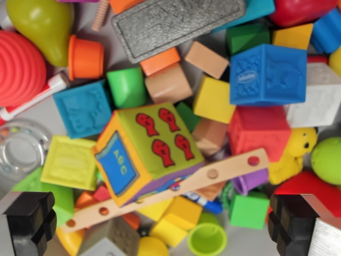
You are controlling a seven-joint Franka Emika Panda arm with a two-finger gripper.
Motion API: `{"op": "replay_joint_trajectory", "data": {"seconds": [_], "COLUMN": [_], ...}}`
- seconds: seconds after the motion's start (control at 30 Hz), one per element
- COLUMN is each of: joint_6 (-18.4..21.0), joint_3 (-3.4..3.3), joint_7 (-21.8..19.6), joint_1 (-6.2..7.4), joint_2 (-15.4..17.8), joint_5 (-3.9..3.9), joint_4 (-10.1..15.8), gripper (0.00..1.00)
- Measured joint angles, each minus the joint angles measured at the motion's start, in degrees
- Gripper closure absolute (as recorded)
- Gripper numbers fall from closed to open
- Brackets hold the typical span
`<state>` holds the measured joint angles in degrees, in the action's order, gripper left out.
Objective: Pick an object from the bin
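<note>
Two black fingers (pixel 29 221) of the claw (pixel 160 224) stand wide apart at the bottom corners, holding nothing. Between and just above them, a cloth cube (pixel 146 152) with red fish lies atop the toy pile, a wooden strip (pixel 165 194) touching its lower edge.

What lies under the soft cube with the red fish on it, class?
The soft cube lies partly under a perforated wooden strip, with yellow blocks and an orange piece showing below its lower edge. Whatever sits directly beneath its middle is covered and cannot be seen.
</note>
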<state>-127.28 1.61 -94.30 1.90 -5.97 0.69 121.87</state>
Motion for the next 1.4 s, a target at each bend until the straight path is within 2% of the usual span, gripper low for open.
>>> {"op": "replay_joint_trajectory", "data": {"seconds": [1.4], "joint_6": [-9.4], "joint_3": [0.01], "joint_7": [-36.7], "joint_1": [3.76], "joint_2": [-3.7], "joint_5": [-0.14], "joint_4": [5.5], "gripper": [0.0]}}
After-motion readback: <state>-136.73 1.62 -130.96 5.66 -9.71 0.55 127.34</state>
